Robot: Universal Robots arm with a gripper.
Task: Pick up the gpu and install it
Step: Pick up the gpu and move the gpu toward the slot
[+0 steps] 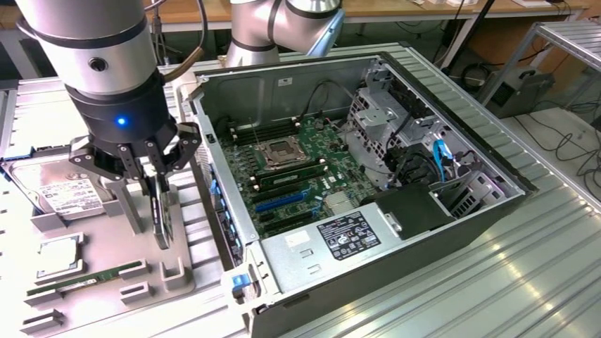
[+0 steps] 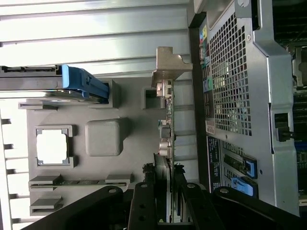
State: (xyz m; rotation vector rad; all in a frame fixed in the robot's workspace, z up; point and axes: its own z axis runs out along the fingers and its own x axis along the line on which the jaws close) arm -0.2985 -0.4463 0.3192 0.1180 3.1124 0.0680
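The gpu (image 1: pixel 162 224) stands on edge over the grey parts tray (image 1: pixel 103 299) at the exterior view's left, a thin dark card beside the open computer case (image 1: pixel 469 211). My gripper (image 1: pixel 154 179) reaches straight down onto it, one finger on each face, shut on the card. In the wrist view the gpu (image 2: pixel 165 139) is edge-on, running away from my gripper (image 2: pixel 164 203) to its silver bracket (image 2: pixel 169 64). The dark fingers (image 2: pixel 144 206) press against both sides. Whether its lower edge still rests in the tray holder cannot be told.
The case lies open with its motherboard (image 1: pixel 291 169) and blue slots (image 1: pixel 281 201) facing up. On the tray are a hard drive (image 1: pixel 56 186), a square processor (image 1: pixel 61 250) and a green memory stick (image 1: pixel 84 276). The case's perforated rear wall (image 2: pixel 230 81) is close beside the card.
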